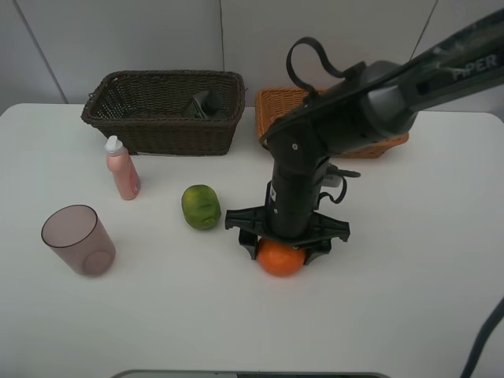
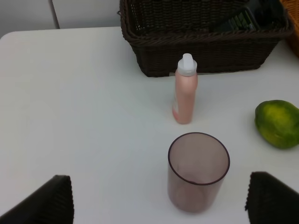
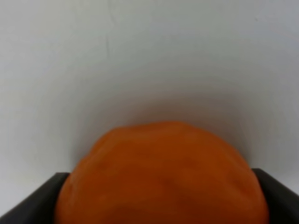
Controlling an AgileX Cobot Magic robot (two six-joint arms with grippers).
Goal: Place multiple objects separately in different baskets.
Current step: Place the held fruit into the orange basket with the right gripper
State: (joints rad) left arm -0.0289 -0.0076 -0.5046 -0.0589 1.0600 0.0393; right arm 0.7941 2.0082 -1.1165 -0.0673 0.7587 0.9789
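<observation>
Brown wicker basket (image 1: 161, 135), grey bottle (image 1: 205, 103) inside

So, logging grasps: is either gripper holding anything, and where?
Right gripper straddles the orange at its sides; firm grip cannot be told. Left gripper holds nothing.

White matte tabletop (image 1: 409, 299), rounded at the 2 far corners, evenly lit, with only soft, short shadows. Behind it, pale grey wall panels (image 1: 142, 39), divided by thin dark seams (image 1: 221, 31): 1 upright near the middle, 2 slanting toward the sides.
</observation>
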